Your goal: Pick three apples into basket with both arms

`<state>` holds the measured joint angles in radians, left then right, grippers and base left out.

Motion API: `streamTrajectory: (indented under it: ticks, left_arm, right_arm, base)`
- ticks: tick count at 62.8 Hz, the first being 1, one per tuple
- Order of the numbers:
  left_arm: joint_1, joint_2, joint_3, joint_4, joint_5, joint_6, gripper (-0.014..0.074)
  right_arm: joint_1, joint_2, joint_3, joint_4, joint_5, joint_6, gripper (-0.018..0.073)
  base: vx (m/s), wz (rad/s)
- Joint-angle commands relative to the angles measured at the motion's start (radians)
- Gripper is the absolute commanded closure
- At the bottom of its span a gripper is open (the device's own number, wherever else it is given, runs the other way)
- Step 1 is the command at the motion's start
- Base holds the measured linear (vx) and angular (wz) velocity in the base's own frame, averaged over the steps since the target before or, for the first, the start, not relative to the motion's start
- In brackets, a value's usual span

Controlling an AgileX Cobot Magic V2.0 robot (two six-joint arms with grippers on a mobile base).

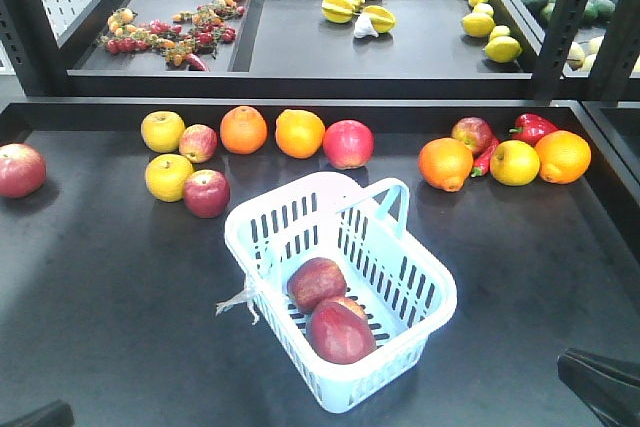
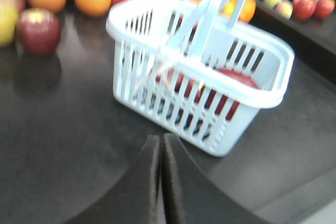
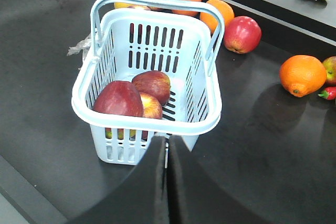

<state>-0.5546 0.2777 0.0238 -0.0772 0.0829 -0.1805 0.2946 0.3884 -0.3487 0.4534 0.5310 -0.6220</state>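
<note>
A: Status of grippers, please.

B: My left gripper [image 2: 160, 145] has its flat black jaws pressed together with nothing between them. It sits well to the left of the pale blue slotted plastic basket [image 2: 252, 95], not touching it. My right gripper [image 3: 167, 148] is likewise closed on nothing, its tips well clear to the right of the same basket.

A: Location of the apples?

B: The front view shows two dark red round apples [image 1: 330, 309] lying in the basket, touching each other. My right wrist view shows a third, paler red-and-yellow apple [image 3: 151, 106] wedged between and partly behind them. The basket stands upright on the black table [image 1: 110, 297], hoop handles raised, a whitish strip [image 1: 240, 299] tied on one side.

A: Loose fruit?

B: Further red apples [image 1: 206, 193] remain on the table behind the basket, beside yellow round fruits [image 1: 168, 176] and oranges [image 1: 243, 130]. One apple [image 1: 19, 169] lies apart at the far left edge.
</note>
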Motion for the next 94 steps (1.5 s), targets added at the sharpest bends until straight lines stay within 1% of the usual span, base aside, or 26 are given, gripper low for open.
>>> streamTrajectory:
  ticks: [1,5,10,14,29,40,47,52,58,63,94]
  left_arm:
    - [-0.003,-0.024,0.025,0.056,-0.099,0.016,0.0603]
    - [0.010,-0.043,0.025,0.095,-0.098,0.031,0.0603]
    - [0.062,-0.071,0.025,0.114,-0.098,0.045,0.0603]
    - [0.113,-0.095,0.025,0.113,-0.097,0.045,0.0603]
    - [0.335,-0.193,0.025,0.102,-0.092,0.037,0.0603]
    - [0.448,-0.259,0.025,0.105,-0.083,0.040,0.0603]
    - [0.506,-0.308,0.025,0.113,-0.083,0.040,0.0603]
    - [0.548,-0.306,0.025,0.112,-0.094,0.038,0.0603]
    - [0.580,-0.306,0.025,0.112,-0.083,0.037,0.0603]
    - [0.593,-0.306,0.025,0.112,-0.083,0.038,0.0603]
    - [0.593,-0.306,0.024,0.112,-0.083,0.038,0.0603]
  right_arm:
    - [-0.004,0.004,-0.026,0.008,-0.066,0.000,0.0564]
    - [-0.004,0.004,-0.026,0.008,-0.066,0.000,0.0564]
    - [-0.004,0.004,-0.026,0.008,-0.066,0.001,0.0564]
    - [-0.004,0.004,-0.026,0.008,-0.066,0.004,0.0564]
    - [-0.004,0.004,-0.026,0.008,-0.066,0.004,0.0564]
    - [-0.004,0.004,-0.026,0.009,-0.066,0.004,0.0564]
    - [-0.004,0.004,-0.026,0.009,-0.066,0.004,0.0564]
    - [-0.004,0.004,-0.026,0.009,-0.065,0.004,0.0564]
    - [-0.004,0.004,-0.026,0.009,-0.066,0.004,0.0564]
    - [-0.004,0.004,-0.026,0.009,-0.066,0.004,0.0564]
    - [-0.004,0.004,-0.026,0.009,-0.066,0.004,0.0564]
  base:
    - [0.00,0.00]
    - [0.00,0.00]
    - [0.00,0.00]
    - [0.00,0.00]
    - [0.00,0.00]
    - [0.00,0.00]
    - [0.00,0.00]
    - [0.00,0.00]
    - [0.00,0.00]
    - [0.00,0.00]
    - [0.00,0.00]
